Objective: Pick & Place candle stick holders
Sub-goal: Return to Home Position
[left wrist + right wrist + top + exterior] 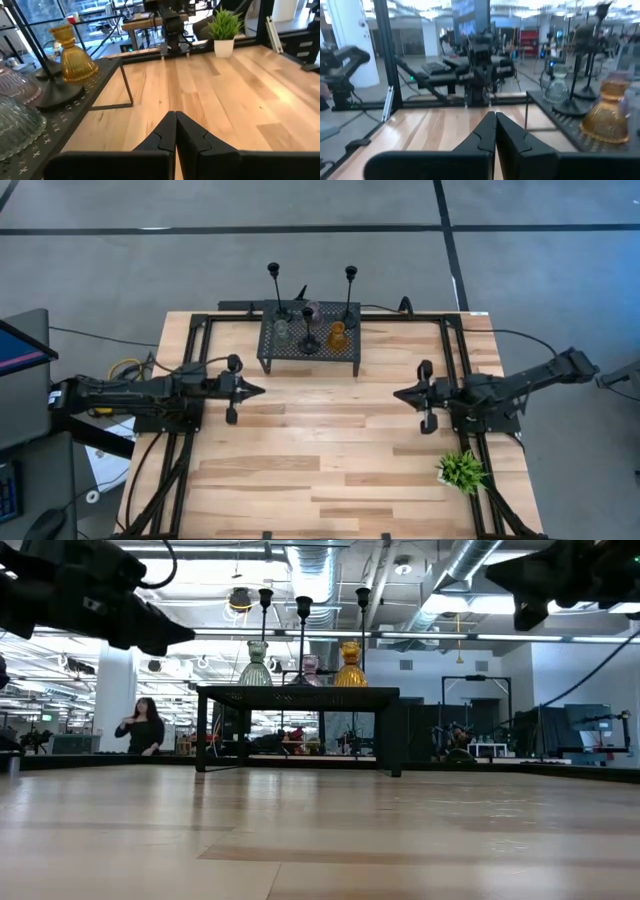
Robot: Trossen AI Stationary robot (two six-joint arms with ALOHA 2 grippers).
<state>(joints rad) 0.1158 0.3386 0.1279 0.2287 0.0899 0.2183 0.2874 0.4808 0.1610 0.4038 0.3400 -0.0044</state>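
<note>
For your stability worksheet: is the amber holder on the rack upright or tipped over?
Upright. The amber holder stands on its wide base on the rack, narrow neck pointing up, in the low view.

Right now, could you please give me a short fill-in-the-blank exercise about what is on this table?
1. On the black rack stand ____ candle holders.
2. The left claw and the right claw are both ____ and hold nothing.
3. The potted plant sits on the table beside the ____ arm.

Missing words: six; shut; right.
</note>
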